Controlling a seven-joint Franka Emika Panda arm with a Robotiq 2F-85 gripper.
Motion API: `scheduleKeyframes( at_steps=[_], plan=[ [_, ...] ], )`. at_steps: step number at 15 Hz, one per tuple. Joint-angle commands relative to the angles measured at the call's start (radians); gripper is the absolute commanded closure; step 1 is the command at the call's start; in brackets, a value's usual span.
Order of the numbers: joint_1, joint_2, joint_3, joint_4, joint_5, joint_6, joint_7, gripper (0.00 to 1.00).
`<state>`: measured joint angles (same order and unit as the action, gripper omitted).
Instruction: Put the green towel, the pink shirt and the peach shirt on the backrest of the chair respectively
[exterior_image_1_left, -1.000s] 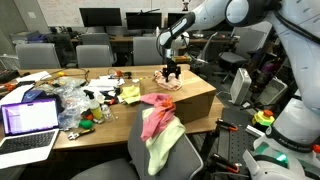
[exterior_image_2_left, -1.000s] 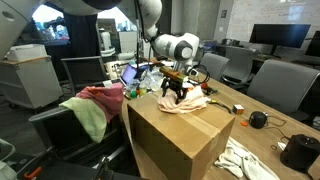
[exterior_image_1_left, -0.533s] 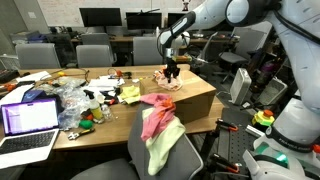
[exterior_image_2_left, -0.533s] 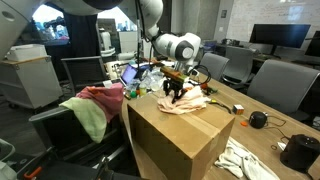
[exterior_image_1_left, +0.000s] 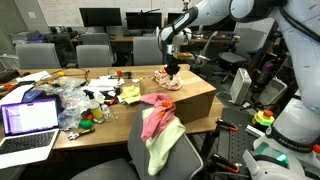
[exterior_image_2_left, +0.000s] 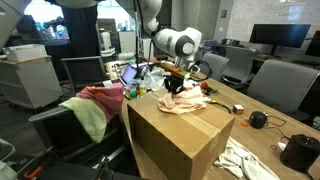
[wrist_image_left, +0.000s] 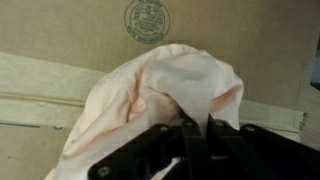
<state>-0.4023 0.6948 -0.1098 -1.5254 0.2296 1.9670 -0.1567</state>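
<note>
The peach shirt (wrist_image_left: 170, 85) lies bunched on the cardboard box (exterior_image_2_left: 180, 140), and a fold of it rises between the fingers of my gripper (wrist_image_left: 196, 125), which is shut on it. In both exterior views the gripper (exterior_image_1_left: 171, 69) (exterior_image_2_left: 176, 86) hangs just above the box top with the peach shirt (exterior_image_1_left: 168, 82) (exterior_image_2_left: 188, 102) lifted a little under it. The green towel (exterior_image_1_left: 162, 150) (exterior_image_2_left: 92, 118) and the pink shirt (exterior_image_1_left: 156, 112) (exterior_image_2_left: 100, 95) hang over the backrest of the chair (exterior_image_1_left: 190, 150) (exterior_image_2_left: 55, 125).
A laptop (exterior_image_1_left: 28, 122) and cluttered small items (exterior_image_1_left: 85, 100) sit on the desk. Office chairs (exterior_image_1_left: 95, 55) and monitors (exterior_image_1_left: 100, 17) stand behind. A white cloth (exterior_image_2_left: 245, 160) and a black device (exterior_image_2_left: 300, 152) lie on the table past the box.
The gripper has gone from open to shut, pinching a fold of the peach shirt, and has risen slightly, pulling the cloth up with it.
</note>
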Motion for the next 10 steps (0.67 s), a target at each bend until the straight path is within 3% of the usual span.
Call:
scheduleKeyframes(
  at_steps=[1,10],
  plan=[
    [0.011,-0.164,-0.005,-0.151,0.014,0.018,-0.016,0.98],
    [0.103,-0.502,-0.04,-0.432,-0.065,0.043,0.015,0.98]
  ],
)
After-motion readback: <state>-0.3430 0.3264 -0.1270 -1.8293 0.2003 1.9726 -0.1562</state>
